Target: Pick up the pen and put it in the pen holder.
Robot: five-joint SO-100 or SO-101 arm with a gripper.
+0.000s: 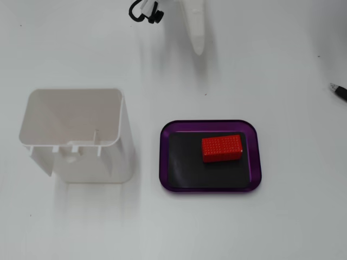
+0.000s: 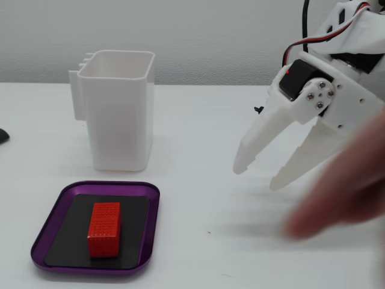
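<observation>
The pen (image 1: 339, 91) lies at the far right edge of a fixed view, only its tip end showing; in the other fixed view a dark end of the pen (image 2: 3, 136) shows at the far left edge. The tall white pen holder (image 1: 126, 146) (image 2: 117, 120) stands upright and looks empty. My white gripper (image 2: 259, 175) hovers open above the table on the right, far from both, with nothing between its fingers. From above, only one finger (image 1: 196, 30) reaches in at the top edge.
A purple-rimmed black tray (image 1: 210, 123) (image 2: 111, 186) holds a red block (image 1: 222, 148) (image 2: 104, 229) beside the holder. A blurred hand (image 2: 343, 192) reaches in at the right, close under my gripper. A black cable (image 1: 144, 11) hangs at the top.
</observation>
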